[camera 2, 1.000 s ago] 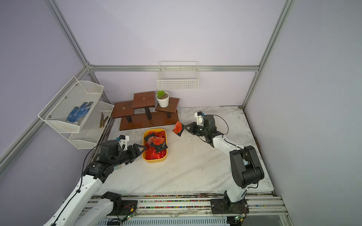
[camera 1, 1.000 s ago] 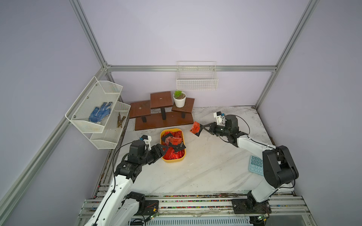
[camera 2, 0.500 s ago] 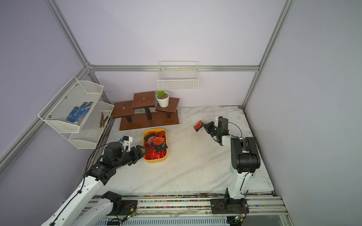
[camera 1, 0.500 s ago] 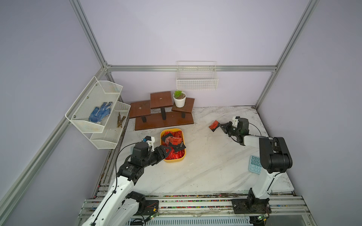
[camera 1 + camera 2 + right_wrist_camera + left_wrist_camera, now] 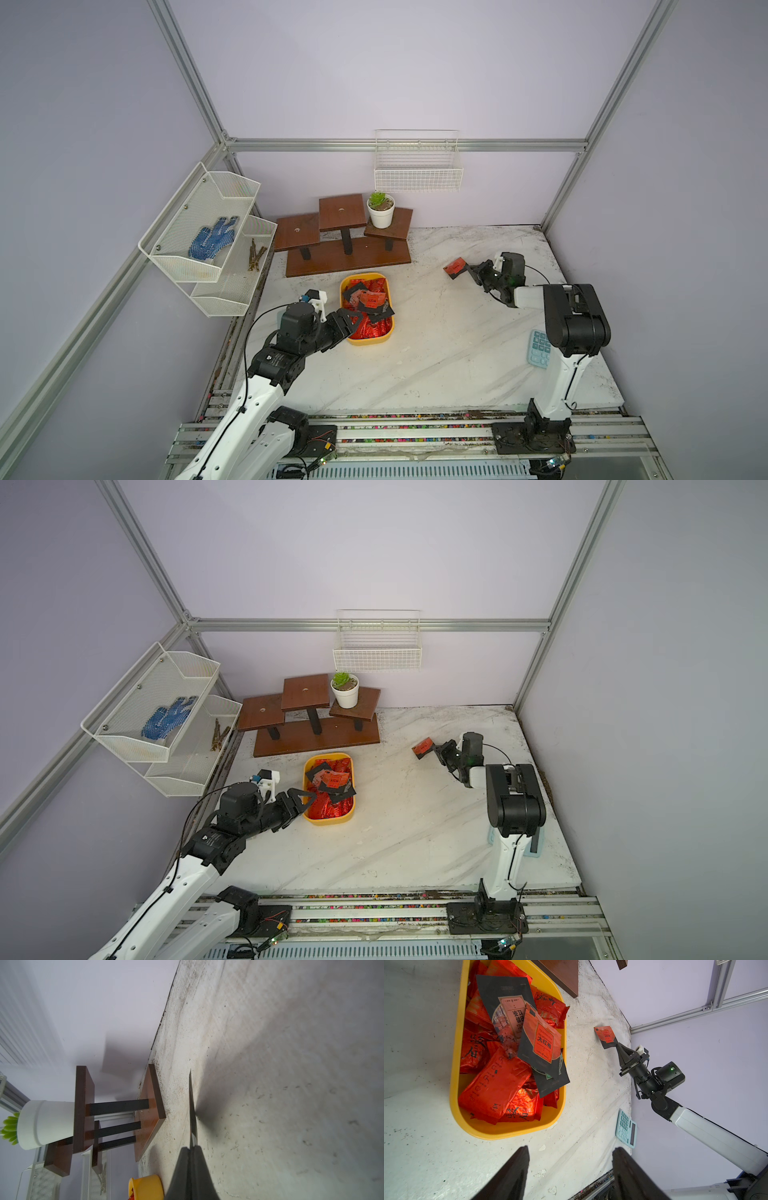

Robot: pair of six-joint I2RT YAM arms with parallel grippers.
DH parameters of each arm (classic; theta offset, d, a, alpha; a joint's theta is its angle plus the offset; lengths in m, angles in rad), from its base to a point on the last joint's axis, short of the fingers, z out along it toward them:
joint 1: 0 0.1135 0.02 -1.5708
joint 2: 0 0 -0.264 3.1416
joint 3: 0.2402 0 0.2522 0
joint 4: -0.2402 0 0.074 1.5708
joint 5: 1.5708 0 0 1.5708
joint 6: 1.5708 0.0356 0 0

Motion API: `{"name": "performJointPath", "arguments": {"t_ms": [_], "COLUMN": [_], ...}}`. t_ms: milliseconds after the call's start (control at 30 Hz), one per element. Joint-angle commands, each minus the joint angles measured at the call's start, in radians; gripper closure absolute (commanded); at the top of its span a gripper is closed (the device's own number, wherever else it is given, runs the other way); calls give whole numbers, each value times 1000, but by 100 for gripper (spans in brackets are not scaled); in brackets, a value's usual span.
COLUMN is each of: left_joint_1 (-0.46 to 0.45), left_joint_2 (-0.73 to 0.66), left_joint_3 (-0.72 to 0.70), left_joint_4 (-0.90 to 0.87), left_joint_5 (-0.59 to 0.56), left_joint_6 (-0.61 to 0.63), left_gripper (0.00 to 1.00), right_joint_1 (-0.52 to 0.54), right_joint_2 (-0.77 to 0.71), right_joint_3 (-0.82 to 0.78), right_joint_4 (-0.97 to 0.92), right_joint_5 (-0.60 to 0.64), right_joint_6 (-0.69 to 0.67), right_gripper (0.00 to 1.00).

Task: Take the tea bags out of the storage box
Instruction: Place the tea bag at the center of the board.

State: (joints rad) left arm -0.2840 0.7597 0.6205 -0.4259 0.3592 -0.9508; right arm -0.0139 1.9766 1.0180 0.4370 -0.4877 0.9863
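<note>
While the right gripper (image 5: 468, 270) reaches over the far right part of the marble table (image 5: 436, 357), its fingers are pressed together on one corner of a black packet (image 5: 455, 267) with a red label, one of the tea bags. Seen from the right wrist, this packet appears edge-on, rising from between the closed fingers (image 5: 180, 1172); whether its far edge touches the tabletop cannot be told. It is well apart from the storage box (image 5: 368, 342), a yellow tub lying nearer the left arm, in front of the wooden stepped stand (image 5: 347, 257).

Red foil sachets (image 5: 496, 1086), crumpled and shiny, fill the tub, and several label-bearing dark packets (image 5: 538, 1043) lie on top of them. An overhanging packet (image 5: 384, 311) juts past the rim on the side facing the right arm.

At the tub's near end, towards its left corner, hovers the left gripper (image 5: 309, 802). Its fingers (image 5: 512, 1172) stand apart with nothing between them; from the left wrist only bare tabletop shows in the gap, and the tips stop just short of the yellow rim.

Beside the right arm's upright link, near the table's right edge, lies a pale blue calculator (image 5: 539, 349). A potted plant (image 5: 381, 210) stands on the right step of the stand. On the left wall, a white wire basket (image 5: 232, 195) holds a blue-dotted glove (image 5: 212, 241).
</note>
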Motion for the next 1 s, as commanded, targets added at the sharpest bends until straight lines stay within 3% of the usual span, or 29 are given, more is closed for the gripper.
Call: {"name": "performJointPath", "arguments": {"t_ms": [0,100,200,467,700,967], "left_joint_1": [-6,-7,-5,-6,-4,27], "left_joint_2": [-22,-30,-38,-25,17,75], "left_joint_3": [-18,-13,-5,32,71,91], "left_joint_4": [23,0,-24,-86,-112,-89], "left_joint_5": [-18,-31,-45,-91,-125,-108], "left_joint_6": [-5,2,13,54,87,113], "left_gripper": [33,33,32,32,30,29], "right_joint_1": [3,3,3,45,199,378], "right_joint_2": [-64,-123,-186,-320,-399,-428], "right_joint_3": [7,-8,-24,-56,-53,-41], "right_joint_4": [-121,-193,-240,-304,-368,-366], "right_joint_5": [82,141,177,132,127,105], "right_joint_6": [-90,-147,-188,-246,-287,-242], "right_gripper": [74,56,48,50,52,52]}}
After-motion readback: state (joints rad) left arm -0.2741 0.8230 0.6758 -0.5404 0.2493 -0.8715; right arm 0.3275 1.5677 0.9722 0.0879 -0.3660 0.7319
